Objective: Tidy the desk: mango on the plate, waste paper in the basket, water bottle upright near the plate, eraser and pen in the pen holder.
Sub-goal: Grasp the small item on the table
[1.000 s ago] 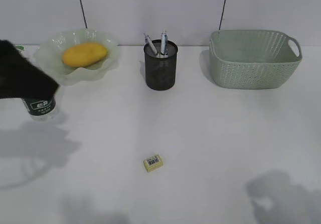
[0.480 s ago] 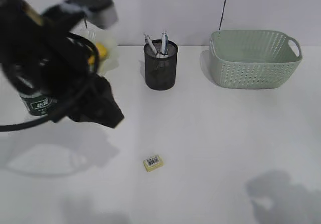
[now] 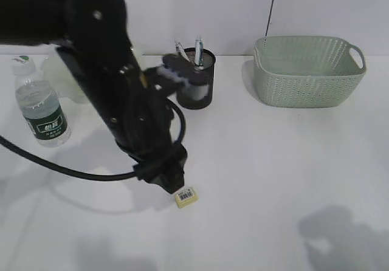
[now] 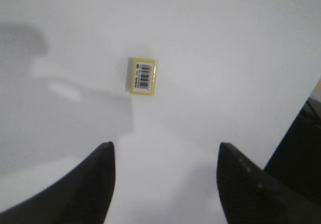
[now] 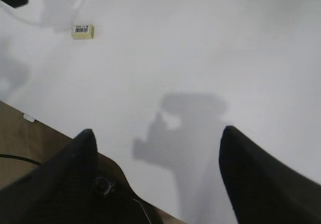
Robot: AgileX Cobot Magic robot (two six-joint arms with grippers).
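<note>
A small yellow eraser (image 3: 185, 196) with a barcode label lies flat on the white desk (image 3: 273, 161). My left gripper (image 3: 172, 185) hangs just above and left of it. In the left wrist view the eraser (image 4: 143, 76) lies ahead of the left gripper (image 4: 165, 146), whose jaws are open and empty. The water bottle (image 3: 39, 104) stands upright at the left. Pens (image 3: 198, 45) stick out of the black mesh pen holder (image 3: 203, 95). The arm hides the mango and most of the plate (image 3: 58, 73). The right gripper (image 5: 156, 133) is open and empty over bare desk. No waste paper shows.
The pale green basket (image 3: 310, 70) stands at the back right. My left arm (image 3: 115, 101) and its cable cross the left half of the desk. The right wrist view shows the eraser (image 5: 83, 31) far off and the desk's front edge (image 5: 60, 133) close by.
My left arm swung from the far left by the bottle across to the middle and down over the eraser. The bottle now stands free; plate and mango became covered.
</note>
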